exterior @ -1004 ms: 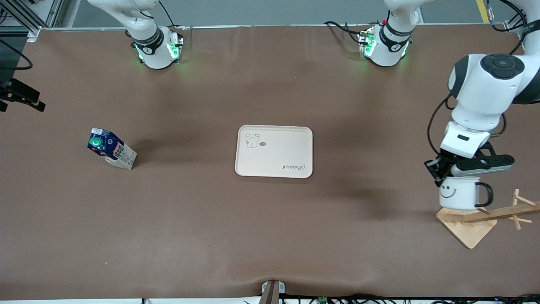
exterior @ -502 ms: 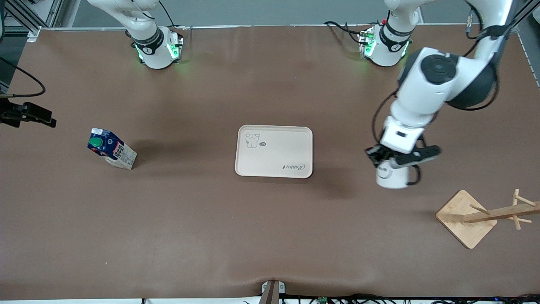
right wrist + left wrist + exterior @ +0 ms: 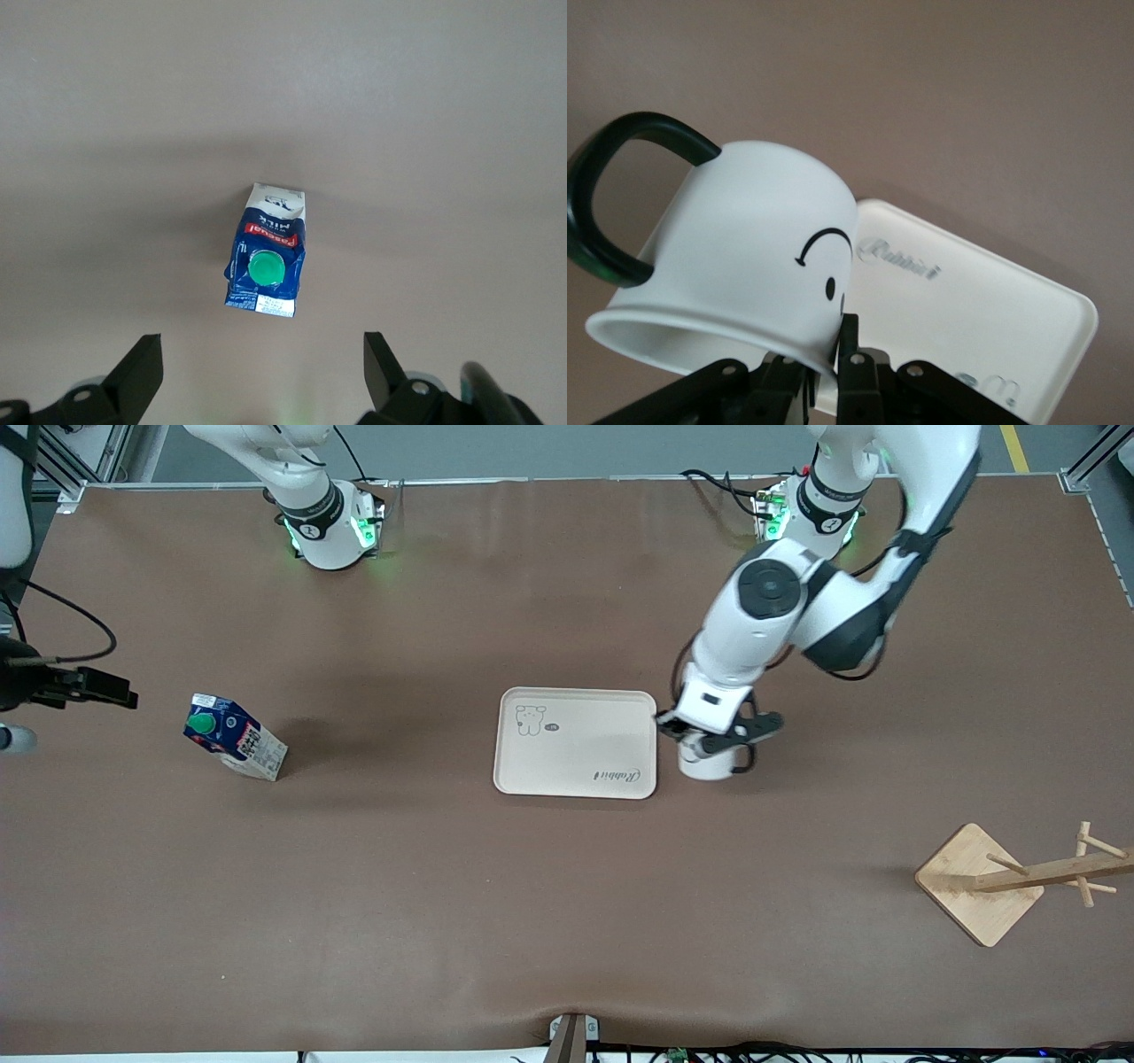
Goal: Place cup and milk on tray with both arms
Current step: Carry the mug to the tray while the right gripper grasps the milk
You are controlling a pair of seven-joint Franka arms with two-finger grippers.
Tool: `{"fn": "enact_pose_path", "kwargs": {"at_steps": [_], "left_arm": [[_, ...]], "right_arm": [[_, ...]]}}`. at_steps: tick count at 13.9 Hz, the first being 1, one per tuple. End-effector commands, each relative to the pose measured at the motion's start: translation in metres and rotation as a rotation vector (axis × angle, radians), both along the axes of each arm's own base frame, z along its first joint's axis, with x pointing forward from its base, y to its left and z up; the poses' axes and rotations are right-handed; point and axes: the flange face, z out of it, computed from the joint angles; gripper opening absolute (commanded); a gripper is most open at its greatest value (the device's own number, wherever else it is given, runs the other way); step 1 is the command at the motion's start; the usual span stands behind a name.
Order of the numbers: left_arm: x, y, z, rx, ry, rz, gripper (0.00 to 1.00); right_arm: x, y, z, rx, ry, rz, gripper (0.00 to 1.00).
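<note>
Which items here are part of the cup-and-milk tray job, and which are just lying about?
Part of the job:
- cup, held by left gripper beside the tray
- milk
- tray
- right gripper, open above the milk

Lying about:
- wooden rack

My left end effector [image 3: 709, 742] is gripping the white smiley cup [image 3: 706, 765] mid-frame, beside the cream tray [image 3: 576, 741]; the blue milk [image 3: 234, 737] is standing at left.
</note>
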Motion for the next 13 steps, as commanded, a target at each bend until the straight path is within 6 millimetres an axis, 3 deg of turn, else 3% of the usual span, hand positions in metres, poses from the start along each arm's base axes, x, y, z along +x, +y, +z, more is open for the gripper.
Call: {"fn": "enact_pose_path", "kwargs": {"at_steps": [1, 3, 5, 7, 10, 13], "left_arm": [[-0.001, -0.047, -0.019, -0.059, 0.086, 0.056, 0.00], [-0.009, -0.060, -0.041, -0.059, 0.138, 0.072, 0.00], [-0.011, -0.066, -0.066, -0.073, 0.203, 0.083, 0.00], [-0.019, -0.080, -0.075, -0.108, 0.269, 0.108, 0.00], [-0.027, -0.090, -0.086, -0.118, 0.325, 0.124, 0.00], [-0.034, -0.086, -0.093, -0.067, 0.367, 0.105, 0.00]], "right_arm": [[0.003, -0.008, -0.010, -0.010, 0.043, 0.003, 1.00], [0.001, -0.009, -0.014, -0.006, 0.062, -0.015, 1.00], [0.000, -0.001, -0.032, 0.009, 0.114, -0.011, 1.00], [0.000, 0.002, -0.061, 0.006, 0.111, -0.025, 1.00], [-0.012, 0.003, -0.121, 0.002, 0.084, -0.025, 1.00], [-0.028, 0.009, -0.151, 0.001, 0.091, -0.024, 1.00]]}}
